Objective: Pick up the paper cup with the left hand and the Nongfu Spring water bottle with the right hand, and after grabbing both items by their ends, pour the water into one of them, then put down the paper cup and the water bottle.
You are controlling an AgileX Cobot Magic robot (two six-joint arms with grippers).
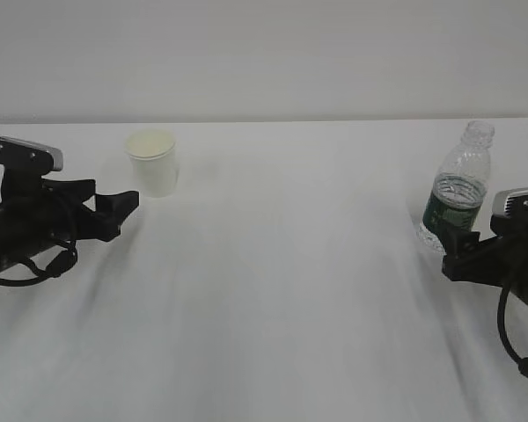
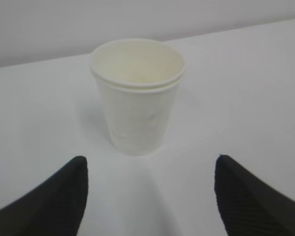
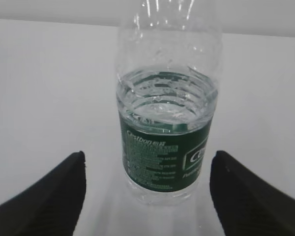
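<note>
1. Two task items on the white table [image 1: 273,290]: one small white tapered paper cup [image 1: 152,162] w/ cream-coloured inside at back left, one small clear ribbed plastic bottle [image 1: 456,195] w/ dark green label band, no cap, at right. Both upright, well apart.
2. Ext view alone shows both arms at once: left hand [image 1: 114,211], black w/ grey-white box on top, low on the table just beside the cup, front-left of it, not touching. Right hand [image 1: 458,251], black w/ grey plate, just in front of the bottle's base; contact there hard to judge.
3. Left wrist view alone shows the cup [image 2: 137,96] close up: what looks like a doubled rim line, possibly two nested cups; inside looks dry. Fingers [image 2: 54,201] spread wide either side, cup ahead of the tips, nothing gripped.
4. Right wrist view alone shows the water [image 3: 167,96]: level sits just above the label, approx. mid-bottle [image 3: 167,142]. Label reads 'Cestbon', small print too blurred to read. Fingers [image 3: 246,196] spread wide, bottle ahead and between them, clear of both.
5. Cut off: bottle neck lost at top of right wrist view; both arms run off the ext view's edges; finger bases out of both wrist views.
</note>
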